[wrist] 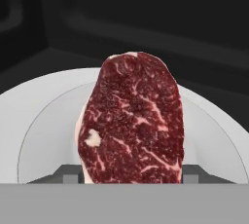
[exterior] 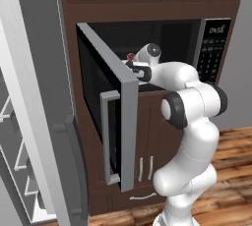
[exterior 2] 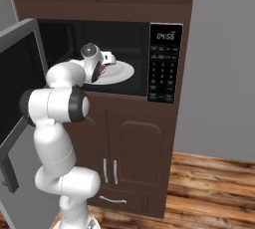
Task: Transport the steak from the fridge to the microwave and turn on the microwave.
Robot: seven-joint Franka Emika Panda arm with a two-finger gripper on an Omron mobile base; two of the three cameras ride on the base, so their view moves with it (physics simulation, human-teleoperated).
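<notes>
The steak (wrist: 132,121), dark red and marbled with a pale edge, stands between my gripper's (wrist: 131,177) two fingertips (wrist: 69,175), which are shut on it. It hangs just over a white round plate (wrist: 44,116) inside the microwave (exterior: 212,48). From the left base view the gripper (exterior: 132,64) reaches past the open microwave door (exterior: 106,107) with the steak (exterior: 130,56) as a small red spot. In the right base view the gripper (exterior 2: 103,68) sits over the plate (exterior 2: 122,71), left of the microwave (exterior 2: 164,63) keypad. The fridge (exterior: 34,122) door stands open at the left.
The microwave door swings out toward the left, close beside my arm. The dark fridge handle (exterior: 74,161) is low at left. Brown cabinets (exterior 2: 134,143) run below and above the oven. A grey wall (exterior 2: 219,73) lies to the right, over a wooden floor (exterior 2: 209,188).
</notes>
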